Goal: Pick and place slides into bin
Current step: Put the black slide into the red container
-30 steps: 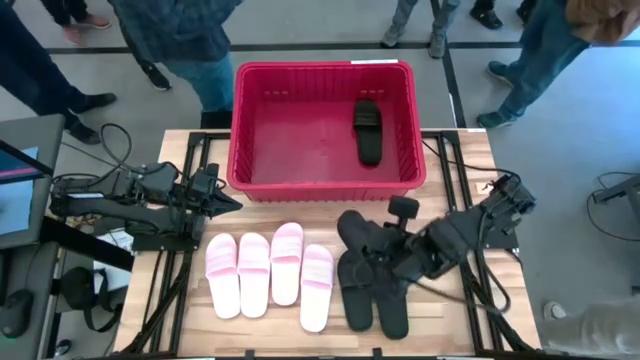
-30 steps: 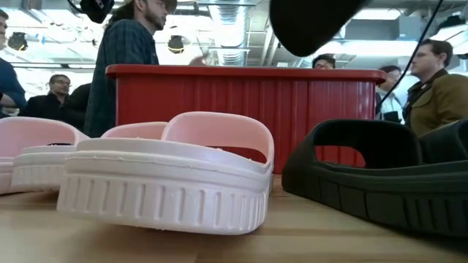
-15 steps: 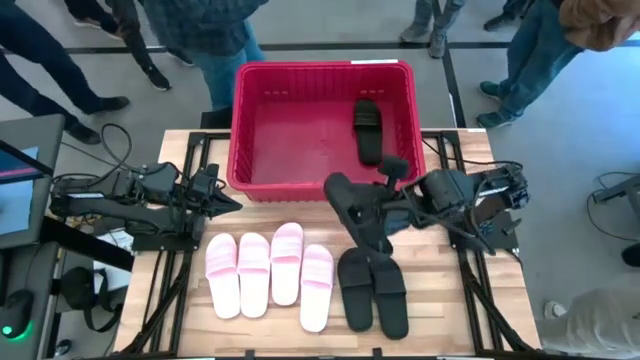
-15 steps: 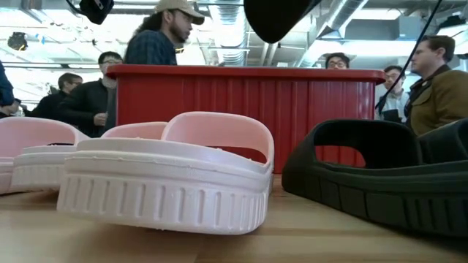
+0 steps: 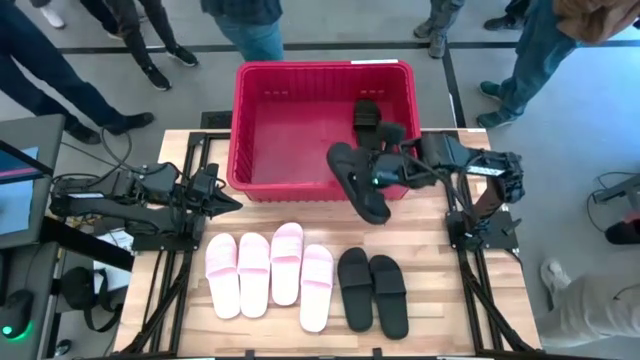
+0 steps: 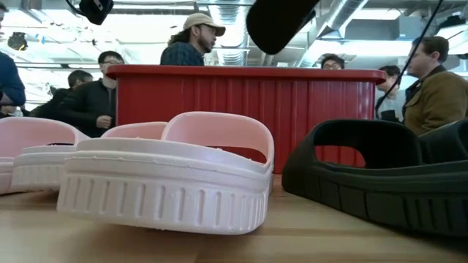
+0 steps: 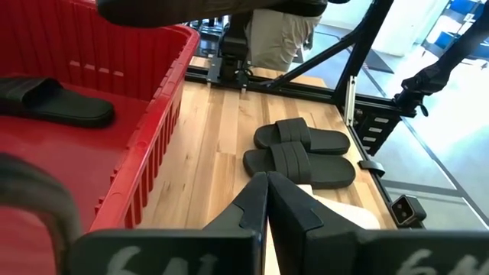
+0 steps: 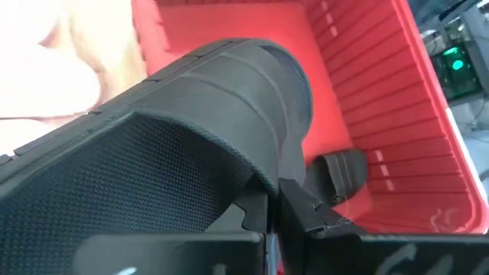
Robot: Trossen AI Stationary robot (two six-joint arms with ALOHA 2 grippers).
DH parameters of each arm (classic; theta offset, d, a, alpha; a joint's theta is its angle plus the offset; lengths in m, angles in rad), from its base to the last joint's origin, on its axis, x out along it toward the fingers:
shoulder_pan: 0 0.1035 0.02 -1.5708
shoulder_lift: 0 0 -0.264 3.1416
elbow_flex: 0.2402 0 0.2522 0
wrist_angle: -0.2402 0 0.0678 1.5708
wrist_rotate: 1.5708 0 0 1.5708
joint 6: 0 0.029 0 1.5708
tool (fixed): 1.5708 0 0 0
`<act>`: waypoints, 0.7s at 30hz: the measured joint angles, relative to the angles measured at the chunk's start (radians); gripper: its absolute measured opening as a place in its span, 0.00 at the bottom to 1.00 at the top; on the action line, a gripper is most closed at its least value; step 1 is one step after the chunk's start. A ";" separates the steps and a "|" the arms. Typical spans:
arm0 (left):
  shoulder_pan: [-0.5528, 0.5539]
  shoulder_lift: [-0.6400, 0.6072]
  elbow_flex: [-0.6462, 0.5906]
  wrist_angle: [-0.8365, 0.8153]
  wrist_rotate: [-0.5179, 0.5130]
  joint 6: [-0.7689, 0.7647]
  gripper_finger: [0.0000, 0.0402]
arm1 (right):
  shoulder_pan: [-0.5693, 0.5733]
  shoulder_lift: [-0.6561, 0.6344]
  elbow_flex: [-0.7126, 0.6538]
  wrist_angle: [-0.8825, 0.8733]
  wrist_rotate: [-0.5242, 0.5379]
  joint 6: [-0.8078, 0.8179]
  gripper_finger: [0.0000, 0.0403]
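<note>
The red bin (image 5: 320, 130) stands at the table's far middle, with one black slide (image 5: 365, 115) lying in its right part. My right gripper (image 5: 380, 180) is shut on another black slide (image 5: 358, 182) above the bin's near rim. That slide shows high up in the low view (image 6: 281, 22). Two black slides (image 5: 372, 290) and several pale pink slides (image 5: 270, 275) lie soles down on the wood near the front. My left gripper (image 5: 228, 200) is shut and empty at the bin's near left corner. My right gripper holds the black slide by its side edge beside the wide strap (image 8: 263, 172), pinched between its two fingers (image 8: 306, 210). The fingers come slanting down from the table's right and lie across the slide. The slide is lifted clear and tilted, over the bin's near wall (image 5: 330, 190).
Several people stand beyond the table's far edge (image 6: 194, 40) and to its right (image 6: 431, 80). Black frame rails (image 5: 480, 290) run along both sides of the tabletop. Bare wood lies between the bin and the rows of slides (image 5: 290, 210).
My right gripper has lifted a black slide from beside the two black ones on the table and carried it up and toward the far edge, to the bin's near rim. The slide has turned about on the way. People behind the table have shifted.
</note>
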State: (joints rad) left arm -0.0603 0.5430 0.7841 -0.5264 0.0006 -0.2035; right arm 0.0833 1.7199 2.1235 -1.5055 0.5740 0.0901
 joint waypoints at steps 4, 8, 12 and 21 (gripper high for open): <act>0.000 0.000 0.000 0.000 -0.006 0.000 0.00 | -0.083 0.000 0.000 0.011 -0.026 -0.060 0.00; 0.000 0.000 0.000 0.001 -0.012 0.000 0.00 | -0.175 0.000 0.000 0.085 -0.063 -0.150 0.00; 0.000 0.000 0.000 0.002 -0.016 0.002 0.00 | -0.282 0.000 0.000 0.171 -0.122 -0.233 0.00; 0.000 0.000 0.000 0.002 -0.045 0.004 0.00 | -0.441 0.035 0.001 0.278 -0.225 -0.379 0.00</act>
State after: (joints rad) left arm -0.0601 0.5430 0.7841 -0.5247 -0.0441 -0.1992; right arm -0.3577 1.7551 2.1245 -1.2272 0.3489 -0.2890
